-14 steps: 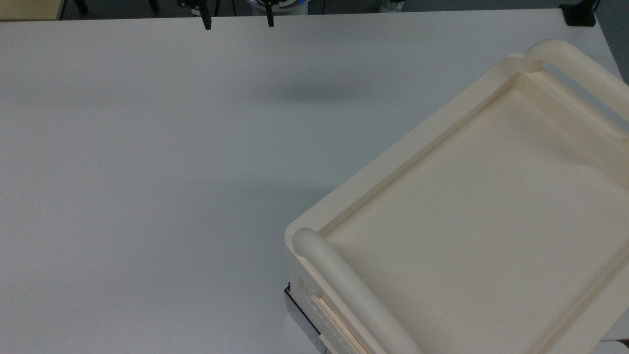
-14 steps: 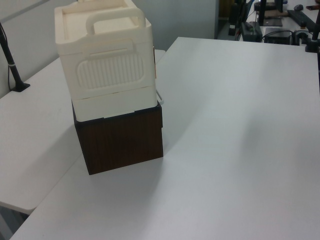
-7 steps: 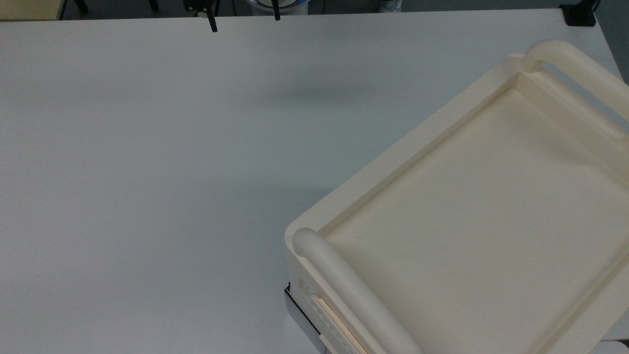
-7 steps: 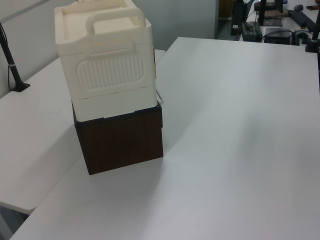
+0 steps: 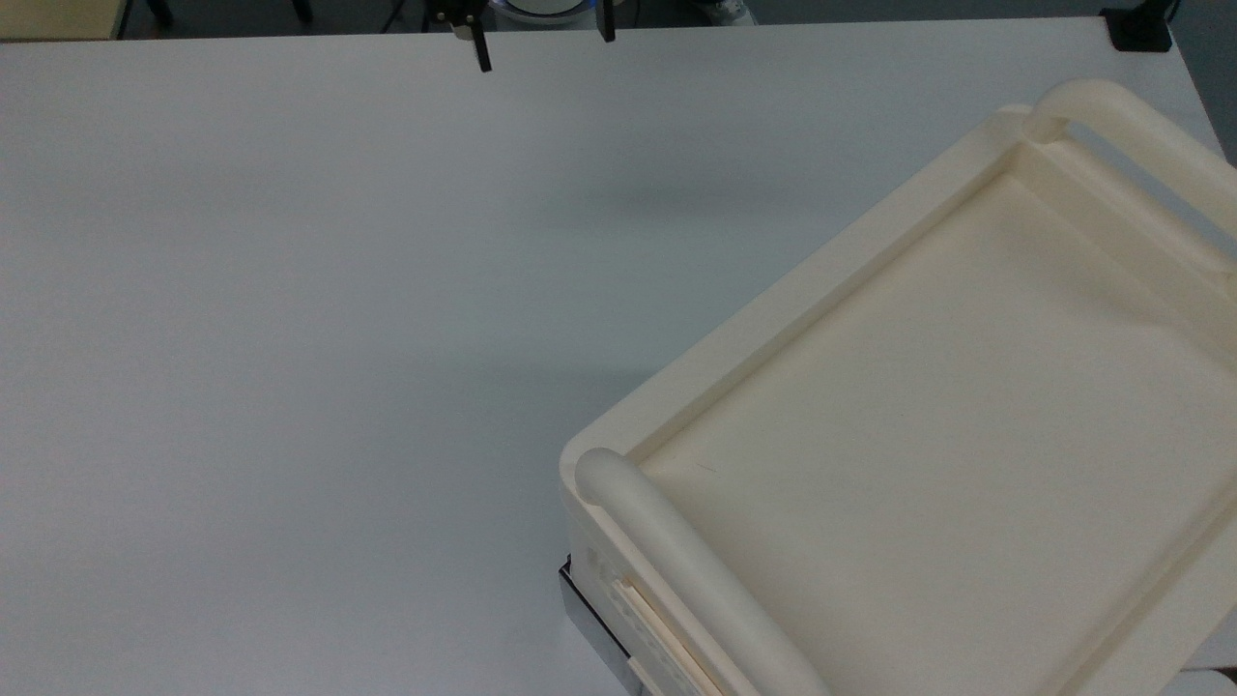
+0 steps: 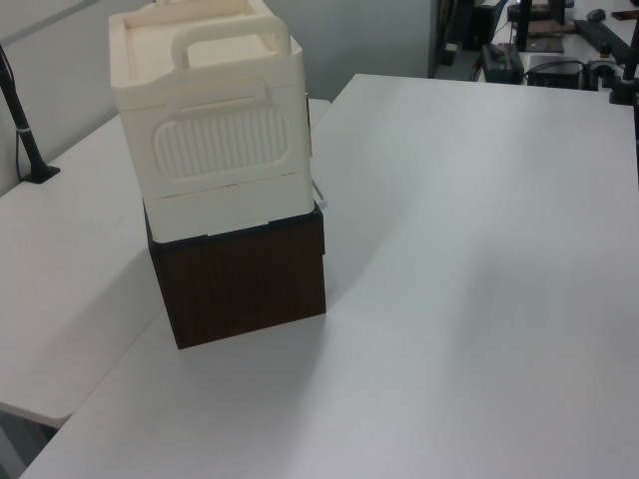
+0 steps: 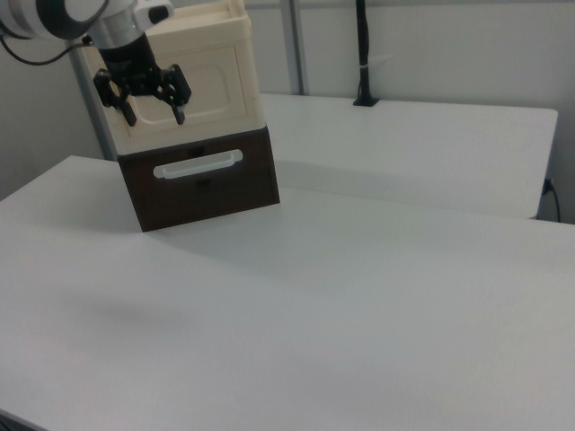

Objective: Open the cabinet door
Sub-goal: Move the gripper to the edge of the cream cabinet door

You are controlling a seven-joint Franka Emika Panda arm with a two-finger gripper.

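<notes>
Your gripper (image 7: 154, 111) hangs above the white table (image 7: 341, 296), fingers spread wide and pointing down, holding nothing. In the right view it sits in front of the cream cabinet (image 7: 211, 76), near that cabinet's upper part, without touching it. In the top view its two dark fingertips (image 5: 482, 58) show at the table's far edge, well apart from the cabinet (image 5: 928, 435) at the top view's lower right.

The cabinet rests on a dark brown wooden box (image 6: 240, 279) with a pale bar handle (image 7: 197, 164). The cabinet door (image 7: 199, 79), a cream panel, faces the gripper in the right view and lies closed, flush with the cabinet front.
</notes>
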